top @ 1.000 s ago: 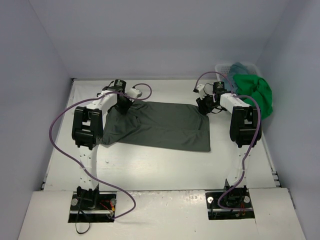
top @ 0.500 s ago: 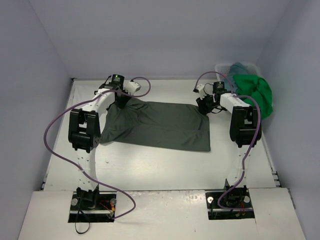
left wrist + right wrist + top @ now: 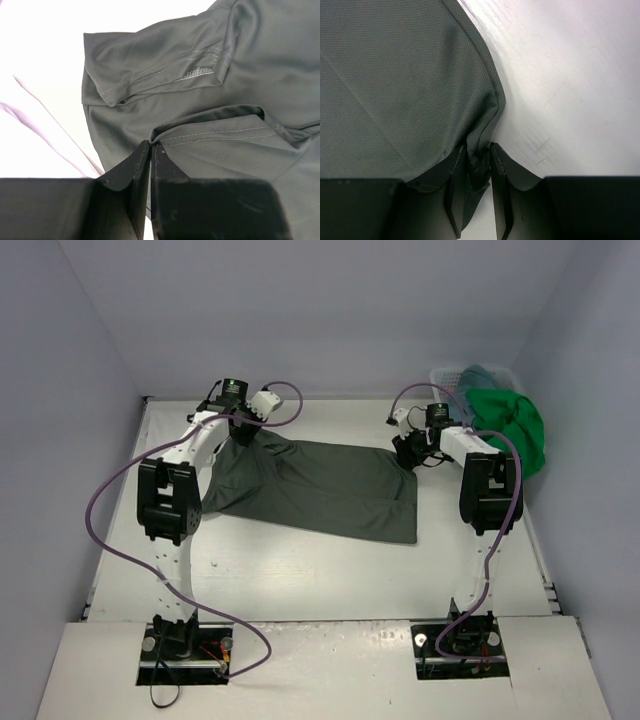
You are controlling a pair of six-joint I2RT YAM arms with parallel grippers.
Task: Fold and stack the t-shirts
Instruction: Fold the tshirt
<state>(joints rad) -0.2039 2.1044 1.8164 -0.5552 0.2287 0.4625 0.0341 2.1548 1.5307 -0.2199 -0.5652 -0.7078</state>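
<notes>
A dark grey-green t-shirt lies spread across the middle of the table. My left gripper is shut on its far left edge and holds that part raised. In the left wrist view the jaws pinch a stitched hem of the shirt, with a sleeve above. My right gripper is shut on the shirt's far right corner, low at the table. In the right wrist view the gripper holds bunched cloth. A bright green t-shirt and a teal-blue one hang from the basket. A folded white shirt lies at the table's back left corner.
A white mesh basket stands at the back right corner against the wall. Purple cables loop from both arms over the table. Walls close in the left, back and right sides. The arm bases sit at the near edge.
My left gripper has moved toward the back wall and up, pulling the shirt's left side with it, so the left edge now slants. The right gripper has stayed put.
</notes>
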